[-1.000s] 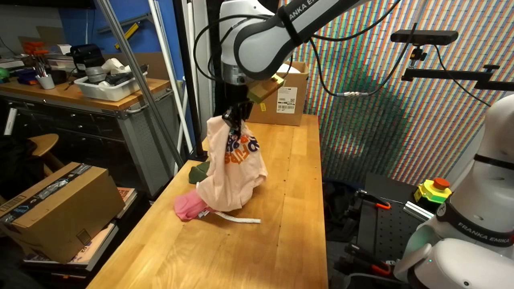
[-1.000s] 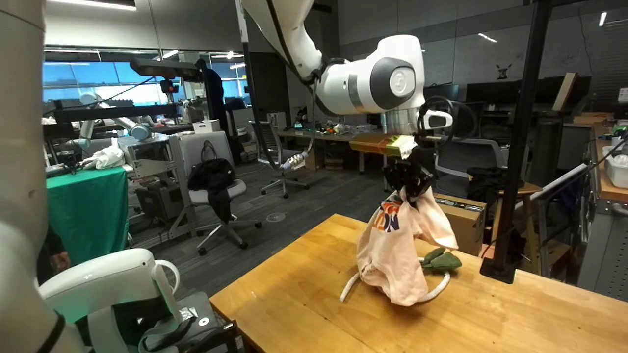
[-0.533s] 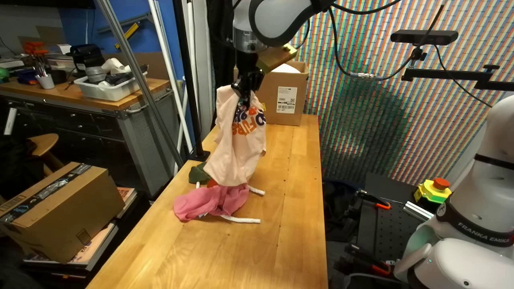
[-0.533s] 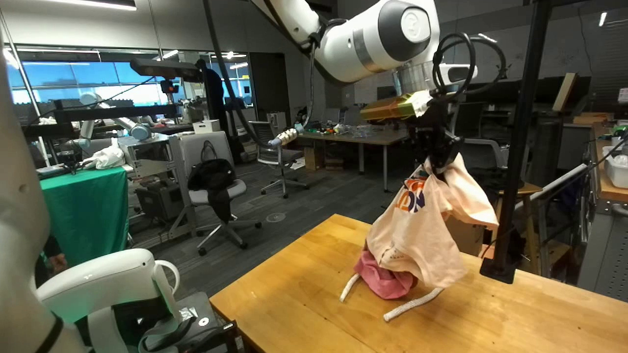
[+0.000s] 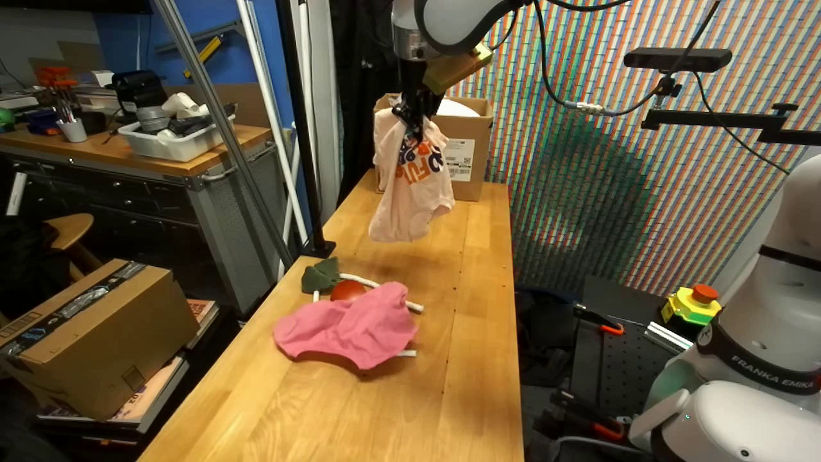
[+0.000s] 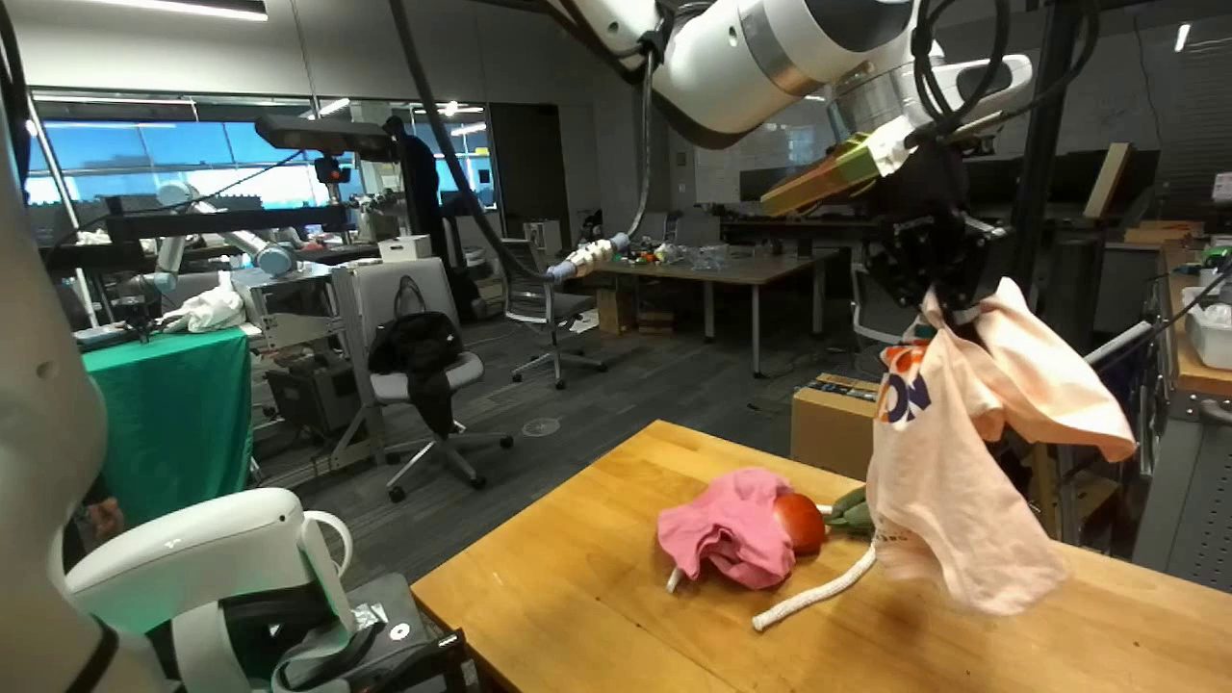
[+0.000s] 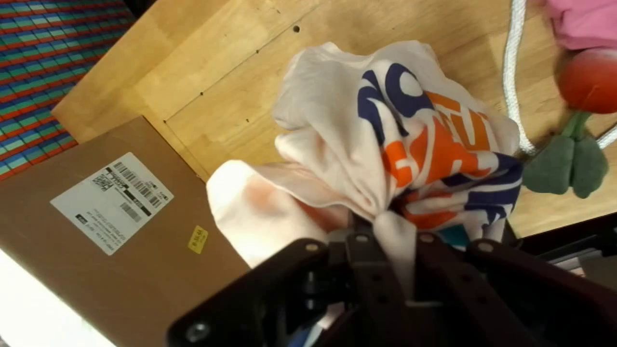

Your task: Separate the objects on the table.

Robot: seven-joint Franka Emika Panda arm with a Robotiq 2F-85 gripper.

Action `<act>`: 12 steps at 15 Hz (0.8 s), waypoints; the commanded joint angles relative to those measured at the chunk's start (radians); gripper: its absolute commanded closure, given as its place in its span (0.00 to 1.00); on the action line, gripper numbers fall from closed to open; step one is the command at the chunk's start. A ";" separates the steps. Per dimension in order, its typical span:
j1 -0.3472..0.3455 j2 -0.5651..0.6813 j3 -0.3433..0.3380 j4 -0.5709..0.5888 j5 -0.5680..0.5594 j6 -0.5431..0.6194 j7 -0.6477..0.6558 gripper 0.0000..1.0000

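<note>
My gripper (image 7: 393, 233) is shut on a gathered fold of the white cloth (image 7: 332, 115) with orange-red and dark blue print. In both exterior views that cloth hangs above the table (image 5: 397, 417). Apart from it, the pink cloth (image 5: 353, 324) lies crumpled on the wood. A round red item (image 6: 800, 525) pokes out beside the pink cloth. The green item (image 7: 566, 164), leaf-shaped, joins the red one by a short stem. The white cord (image 6: 813, 599) runs around and under these things, partly hidden by the pink cloth. Folds of the printed cloth hide part of the fingertips.
A cardboard box (image 5: 471, 170) stands at the table's far end, close behind the hanging cloth. A black post (image 5: 306, 179) rises from the table edge near the green item. Another cardboard box (image 5: 106, 340) sits off the table to the side.
My gripper has risen and moved toward the far-end box, lifting the printed cloth off the pile. The pink cloth has spread out, and the red item and more of the cord are uncovered.
</note>
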 commanded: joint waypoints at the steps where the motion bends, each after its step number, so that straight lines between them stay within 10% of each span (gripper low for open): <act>1: -0.031 0.033 -0.019 0.065 -0.027 -0.025 0.035 0.97; 12: -0.150 0.163 -0.136 0.212 0.032 0.042 0.129 0.97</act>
